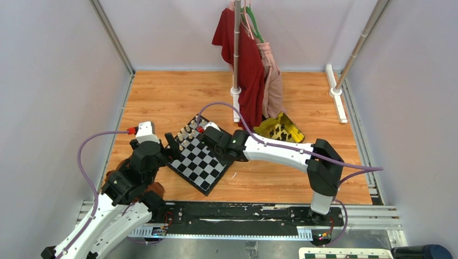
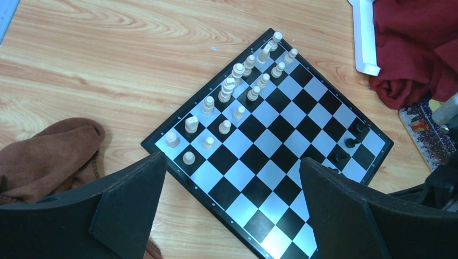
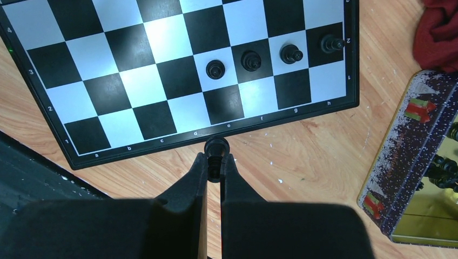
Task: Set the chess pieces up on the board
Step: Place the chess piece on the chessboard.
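The chessboard (image 1: 197, 161) lies turned like a diamond on the wooden table. Several cream pieces (image 2: 229, 86) fill two rows along its far-left side. Several black pieces (image 3: 251, 59) stand in a row near its right edge. My right gripper (image 3: 215, 159) is shut on a black piece (image 3: 217, 147) and holds it just off the board's edge by the files d and e. In the top view it (image 1: 204, 133) sits by the board's right corner. My left gripper (image 2: 232, 208) is open and empty above the board's near-left edge; in the top view it (image 1: 170, 144) is at the board's left corner.
A gold tray (image 1: 279, 128) with black pieces lies right of the board; its patterned wall (image 3: 410, 156) shows in the right wrist view. A brown cloth (image 2: 51, 156) lies left of the board. Red and pink garments (image 1: 249, 59) hang on a stand behind.
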Robot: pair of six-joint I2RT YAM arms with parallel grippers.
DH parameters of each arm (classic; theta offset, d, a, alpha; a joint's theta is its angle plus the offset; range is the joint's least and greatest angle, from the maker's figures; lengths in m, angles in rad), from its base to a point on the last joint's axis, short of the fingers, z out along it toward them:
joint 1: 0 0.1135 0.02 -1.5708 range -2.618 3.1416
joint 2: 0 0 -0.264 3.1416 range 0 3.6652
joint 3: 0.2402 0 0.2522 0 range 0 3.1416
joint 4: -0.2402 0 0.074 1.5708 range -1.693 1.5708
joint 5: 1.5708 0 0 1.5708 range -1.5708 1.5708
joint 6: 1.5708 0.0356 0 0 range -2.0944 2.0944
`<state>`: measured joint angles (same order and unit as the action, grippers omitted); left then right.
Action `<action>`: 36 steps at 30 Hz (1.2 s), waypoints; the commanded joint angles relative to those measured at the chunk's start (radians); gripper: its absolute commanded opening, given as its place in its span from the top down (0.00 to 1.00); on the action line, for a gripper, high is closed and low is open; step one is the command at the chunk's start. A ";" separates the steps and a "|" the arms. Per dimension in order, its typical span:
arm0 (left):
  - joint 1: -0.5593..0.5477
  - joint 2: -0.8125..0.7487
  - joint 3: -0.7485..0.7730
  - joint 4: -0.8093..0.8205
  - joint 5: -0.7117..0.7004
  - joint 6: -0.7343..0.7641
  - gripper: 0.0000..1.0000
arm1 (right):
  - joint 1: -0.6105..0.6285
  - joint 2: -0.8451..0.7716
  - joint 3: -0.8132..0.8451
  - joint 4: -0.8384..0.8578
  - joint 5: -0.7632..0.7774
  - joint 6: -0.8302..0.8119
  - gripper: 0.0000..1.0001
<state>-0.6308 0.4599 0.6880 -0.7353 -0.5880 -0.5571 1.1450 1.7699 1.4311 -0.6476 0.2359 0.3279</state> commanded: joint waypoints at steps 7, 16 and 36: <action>-0.011 0.000 -0.014 0.011 -0.019 -0.005 0.00 | 0.012 0.056 0.036 -0.010 -0.008 -0.024 1.00; -0.010 0.001 -0.016 0.011 -0.018 -0.006 0.00 | 0.010 0.076 0.037 -0.001 -0.010 -0.033 1.00; -0.010 0.022 -0.016 0.011 -0.017 -0.007 0.00 | -0.038 0.125 0.011 0.046 -0.053 -0.044 1.00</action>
<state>-0.6308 0.4744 0.6880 -0.7353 -0.5884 -0.5571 1.1213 1.8690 1.4464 -0.5980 0.1959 0.2981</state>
